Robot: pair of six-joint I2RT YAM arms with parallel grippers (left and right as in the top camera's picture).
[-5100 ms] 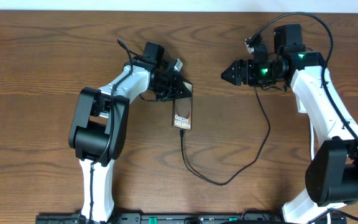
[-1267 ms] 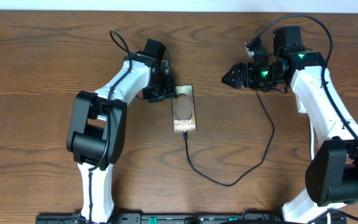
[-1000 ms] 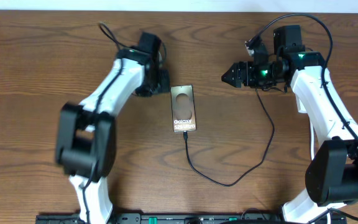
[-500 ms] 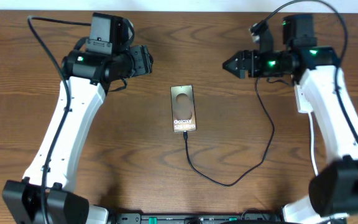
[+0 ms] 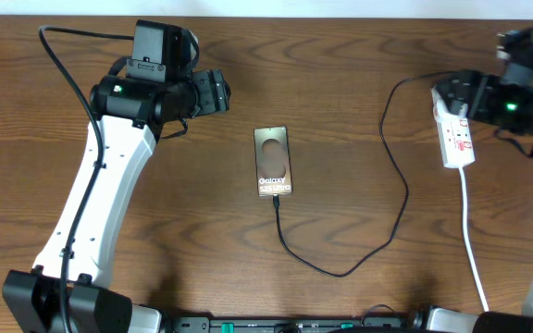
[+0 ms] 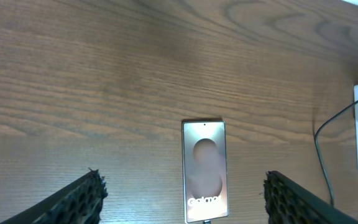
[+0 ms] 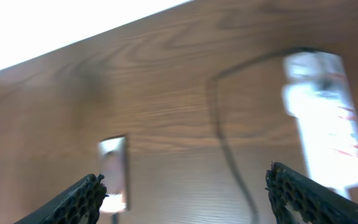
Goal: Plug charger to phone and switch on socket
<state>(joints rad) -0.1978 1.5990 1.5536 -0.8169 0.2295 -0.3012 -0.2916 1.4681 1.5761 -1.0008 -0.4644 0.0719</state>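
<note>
The phone [image 5: 272, 162] is lying flat in the middle of the worktop [image 5: 192, 250], lettering up, and the charger [image 5: 404, 196] has its little tip right against the phone's near edge. Looks plugged in to me, though I can't swear it's fully seated. The black cable loops toward the near side, swings right, then runs up to the far end of the socket [image 5: 455, 139]. That's the white strip over on the right, with its white cord [image 5: 473, 250] trailing to the near edge.

The left hand [image 5: 218, 92] hangs far-left of the phone, well apart from it, fingers spread wide with nothing in them. The right hand [image 5: 447, 92] is over the far end of the socket, also spread and empty. Its own camera is blurry, but the two fingers sit at opposite edges.

I'd say the phone part is done and we're on the switch. The next move needs the right hand to line a fingertip over the red switch and press, without dragging the strip or tugging the plug. Can't tell from here whether it's on.
</note>
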